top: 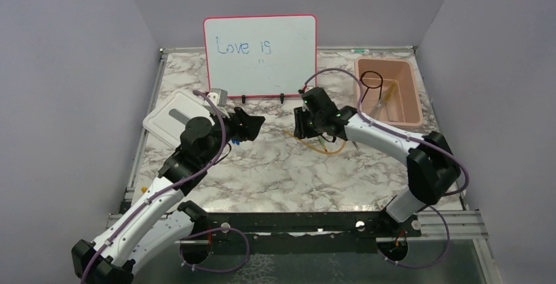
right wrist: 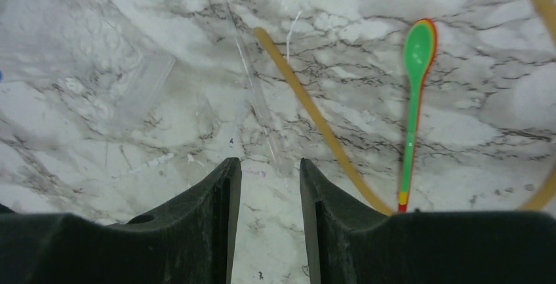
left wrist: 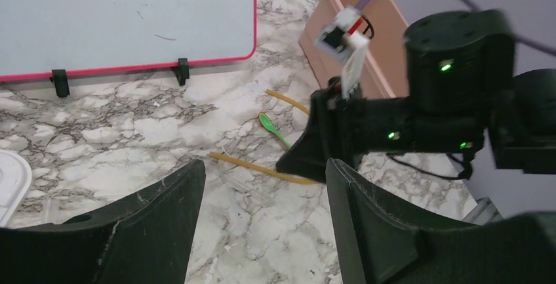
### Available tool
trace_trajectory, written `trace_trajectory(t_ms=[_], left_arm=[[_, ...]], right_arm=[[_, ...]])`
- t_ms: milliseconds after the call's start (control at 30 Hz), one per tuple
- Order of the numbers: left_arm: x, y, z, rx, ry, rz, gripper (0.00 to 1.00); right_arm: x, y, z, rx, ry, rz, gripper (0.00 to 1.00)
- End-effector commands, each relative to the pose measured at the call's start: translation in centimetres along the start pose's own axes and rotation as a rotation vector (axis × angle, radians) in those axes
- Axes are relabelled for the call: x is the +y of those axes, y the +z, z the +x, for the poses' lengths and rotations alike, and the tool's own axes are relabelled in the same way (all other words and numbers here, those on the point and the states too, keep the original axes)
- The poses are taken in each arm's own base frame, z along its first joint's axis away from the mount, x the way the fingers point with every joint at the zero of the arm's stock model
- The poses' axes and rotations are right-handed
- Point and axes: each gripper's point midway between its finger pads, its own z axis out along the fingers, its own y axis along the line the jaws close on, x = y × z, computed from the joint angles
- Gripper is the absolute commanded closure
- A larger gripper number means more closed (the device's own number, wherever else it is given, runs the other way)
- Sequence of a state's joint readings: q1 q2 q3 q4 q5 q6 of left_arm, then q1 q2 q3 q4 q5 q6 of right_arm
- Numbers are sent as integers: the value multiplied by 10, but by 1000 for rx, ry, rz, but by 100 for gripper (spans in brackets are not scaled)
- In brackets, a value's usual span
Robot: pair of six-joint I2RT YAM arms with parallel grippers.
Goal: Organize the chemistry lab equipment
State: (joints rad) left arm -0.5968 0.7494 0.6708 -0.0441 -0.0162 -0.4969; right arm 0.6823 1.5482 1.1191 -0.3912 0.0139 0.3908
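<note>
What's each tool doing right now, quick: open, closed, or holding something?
Left tool: open, holding nothing.
Right tool: open, holding nothing; a thin clear tube lies on the table just ahead of the gap.

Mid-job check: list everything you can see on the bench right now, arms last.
whiteboard: one, red-framed, back centre
bin: one, pink, back right
wire ring: one, black, inside bin
lid: one, white, left side
rubber tube: one, amber, table centre
spoon: one, green, beside tube
clear rod: one, transparent, beside tube
left gripper: one, black, open, near lid
right gripper: one, black, open, over tube
</note>
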Motion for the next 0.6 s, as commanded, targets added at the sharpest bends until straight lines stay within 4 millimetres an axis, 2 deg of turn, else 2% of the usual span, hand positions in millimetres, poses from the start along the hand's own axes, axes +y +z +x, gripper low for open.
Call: trace_trajectory(t_ms=[0,233,567], left_arm=[[-7,-7,-22,-100,-9,31,29],[-6,-14,-26,-135,-8,32,29],[-5,-14,-24,-126,-10,28,29]], right_arm=[[12,31,17,33,-21,51,58],[24,66,50,140,-92,112,61],[14,82,59,175,-164,214,63]])
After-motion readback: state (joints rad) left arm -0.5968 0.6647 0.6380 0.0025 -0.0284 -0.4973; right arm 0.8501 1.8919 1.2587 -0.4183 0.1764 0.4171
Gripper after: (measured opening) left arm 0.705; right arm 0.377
